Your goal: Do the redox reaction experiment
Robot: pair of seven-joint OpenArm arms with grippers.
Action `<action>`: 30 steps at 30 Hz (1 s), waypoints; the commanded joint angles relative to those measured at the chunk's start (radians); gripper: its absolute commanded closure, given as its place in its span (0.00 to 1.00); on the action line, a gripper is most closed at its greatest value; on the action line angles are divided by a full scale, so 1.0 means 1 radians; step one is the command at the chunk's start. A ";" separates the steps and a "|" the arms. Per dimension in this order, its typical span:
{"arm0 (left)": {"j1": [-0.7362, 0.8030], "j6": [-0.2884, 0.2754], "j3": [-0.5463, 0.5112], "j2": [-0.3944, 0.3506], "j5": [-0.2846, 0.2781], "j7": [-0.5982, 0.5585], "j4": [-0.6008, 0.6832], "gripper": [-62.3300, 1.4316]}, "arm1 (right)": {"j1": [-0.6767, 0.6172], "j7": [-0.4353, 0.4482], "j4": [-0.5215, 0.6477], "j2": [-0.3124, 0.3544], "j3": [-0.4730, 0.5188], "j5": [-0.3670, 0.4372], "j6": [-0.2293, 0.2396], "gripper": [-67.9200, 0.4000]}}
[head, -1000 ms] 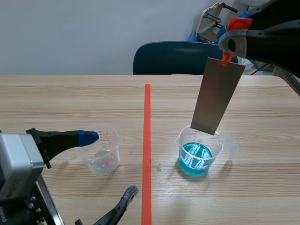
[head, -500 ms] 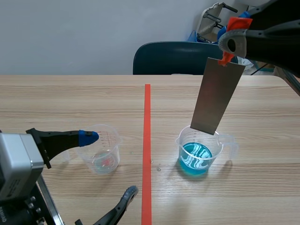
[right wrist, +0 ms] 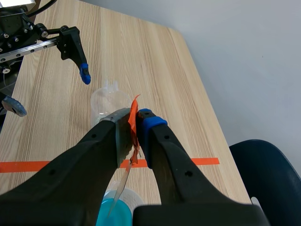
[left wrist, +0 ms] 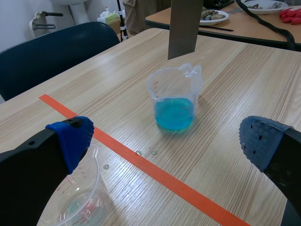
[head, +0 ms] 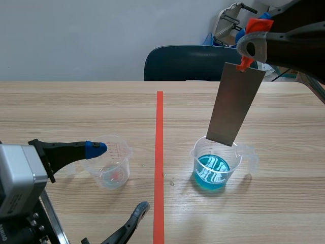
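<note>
Update: had right claw clamped on orange tab of metal plate, hung near upright with lower edge just above rim of blue-liquid beaker, probably lined up for a straight dip. Had left claw wide apart, gripping nothing, one finger by the other beaker, maybe to steady it.

The left arm and right arm are black — thick fingers, blue dotted pads, a grey box.
</note>
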 commanded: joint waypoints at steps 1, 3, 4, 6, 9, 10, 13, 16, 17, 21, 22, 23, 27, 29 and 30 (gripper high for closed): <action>0.003 -0.001 0.000 0.003 -0.010 -0.014 0.015 0.00 | 0.011 0.011 0.005 0.007 0.016 0.015 0.006 0.99; 0.003 -0.001 0.000 0.003 -0.010 -0.014 0.015 0.00 | 0.011 0.011 0.005 0.007 0.016 0.015 0.006 0.99; 0.003 -0.001 0.000 0.003 -0.010 -0.014 0.015 0.00 | 0.011 0.011 0.005 0.007 0.016 0.015 0.006 0.99; 0.003 -0.001 0.000 0.003 -0.010 -0.014 0.015 0.00 | 0.011 0.011 0.005 0.007 0.016 0.015 0.006 0.99; 0.003 -0.001 0.000 0.003 -0.010 -0.014 0.015 0.00 | 0.011 0.011 0.005 0.007 0.016 0.015 0.006 0.99; 0.003 -0.001 0.000 0.003 -0.010 -0.014 0.015 0.00 | 0.011 0.011 0.005 0.007 0.016 0.015 0.006 0.99; 0.003 -0.002 0.000 0.003 -0.010 -0.014 0.015 0.00 | 0.011 0.011 0.005 0.007 0.016 0.015 0.006 0.99; 0.003 -0.002 0.001 0.003 -0.010 -0.014 0.015 0.00 | 0.011 0.011 0.005 0.007 0.016 0.015 0.006 0.99; 0.003 -0.002 0.001 0.003 -0.010 -0.014 0.015 0.00 | 0.011 0.011 0.005 0.007 0.016 0.015 0.006 0.99; 0.003 0.000 0.001 0.002 -0.010 -0.014 0.015 0.00 | 0.011 0.010 0.005 0.007 0.016 0.015 0.006 0.99; 0.003 0.000 0.001 0.002 -0.010 -0.014 0.015 0.00 | 0.011 0.010 0.005 0.007 0.016 0.015 0.006 0.99; 0.003 0.000 0.001 0.002 -0.010 -0.014 0.015 0.08 | 0.011 0.006 0.005 0.007 0.016 0.015 0.006 0.99; 0.003 0.000 0.001 0.002 -0.003 -0.014 0.015 0.59 | 0.011 -0.013 0.005 -0.001 0.016 0.014 0.006 0.99; 0.003 -0.001 0.001 0.002 -0.003 -0.015 0.015 0.79 | 0.011 -0.028 0.005 -0.010 0.016 0.014 0.006 0.99; 0.003 -0.001 0.001 0.002 -0.003 -0.014 0.015 0.90 | 0.011 -0.031 0.005 -0.013 0.015 0.015 0.006 0.99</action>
